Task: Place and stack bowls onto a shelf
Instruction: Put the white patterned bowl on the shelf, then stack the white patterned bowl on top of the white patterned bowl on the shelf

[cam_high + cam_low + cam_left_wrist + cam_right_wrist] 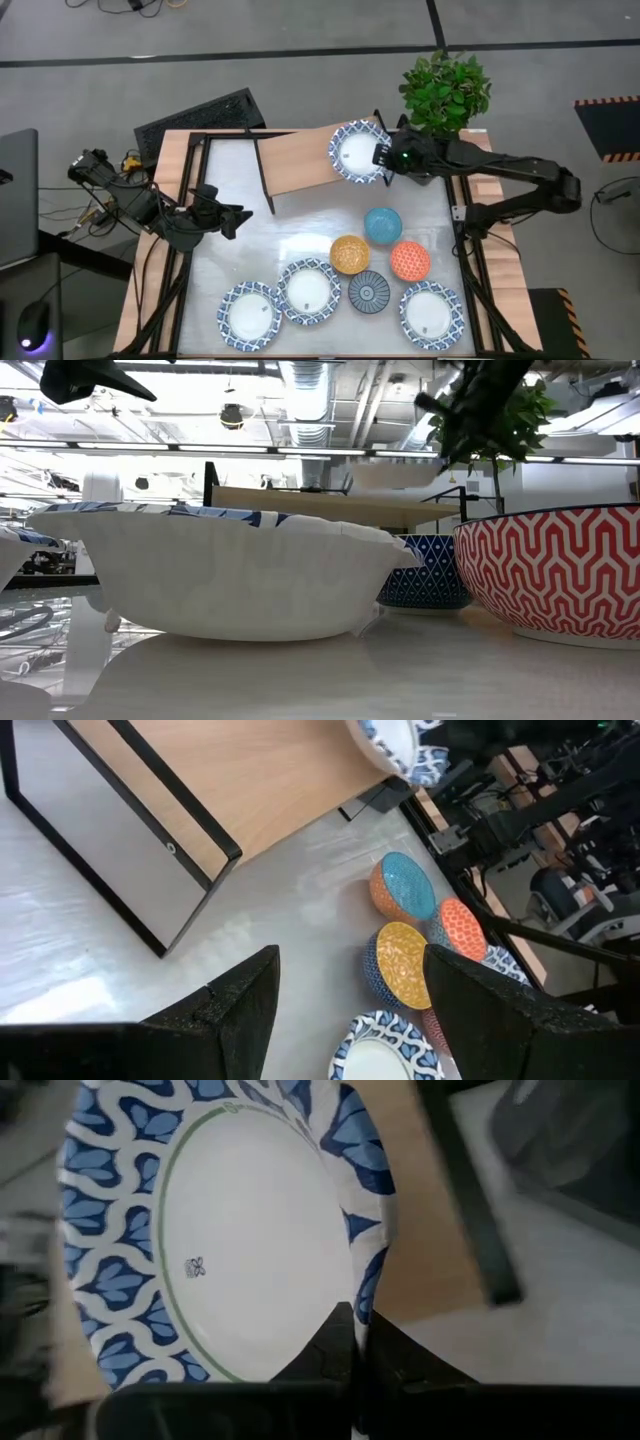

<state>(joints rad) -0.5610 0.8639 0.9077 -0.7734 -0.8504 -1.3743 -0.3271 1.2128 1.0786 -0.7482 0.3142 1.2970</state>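
A wide white bowl with a blue patterned rim (356, 152) sits over the right end of the light wood shelf (298, 160). My right gripper (383, 155) is shut on its rim. In the low view this bowl (392, 475) shows at the shelf board's (320, 508) top; whether it rests there I cannot tell. My left gripper (238, 215) hovers open over the table's left part, touching nothing. Three more wide bowls (308, 290) (249, 315) (432, 314) stand on their bases near the table's near edge. Light blue (382, 226), yellow-orange (349, 254), orange-red (410, 261) and dark blue (369, 292) small bowls stand beside them. My right gripper (355, 1320) pinches the wide bowl's blue patterned rim (368, 1280) on the side toward the table's right. The fingers reach in at a steep downward slant from the right. The bowl stays roughly upright over the shelf's right end.
A potted green plant (445, 90) stands at the far right, just behind my right arm. The shelf's black legs (150, 920) stand on the table. The shelf's left part is bare wood. Bare table lies between the shelf and the bowls.
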